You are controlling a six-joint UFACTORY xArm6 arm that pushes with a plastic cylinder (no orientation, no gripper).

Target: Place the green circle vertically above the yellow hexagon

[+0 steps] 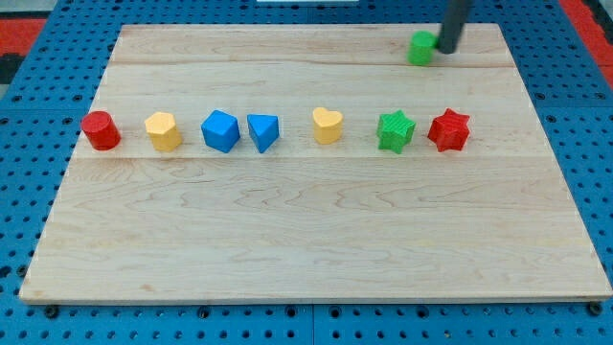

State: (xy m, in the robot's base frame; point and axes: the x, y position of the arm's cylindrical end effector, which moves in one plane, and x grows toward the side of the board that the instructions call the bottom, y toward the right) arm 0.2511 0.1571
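The green circle (420,47) stands near the view's top right of the wooden board (316,240). My tip (446,48) is right beside it, touching its right side. The yellow hexagon (163,131) sits in the row across the board's middle, second from the view's left, far to the left of and below the green circle.
The same row holds a red circle (100,129), a blue block (220,130), a blue triangle-like block (262,132), a yellow heart (328,125), a green star (395,130) and a red star (449,129). A blue pegboard (38,77) surrounds the board.
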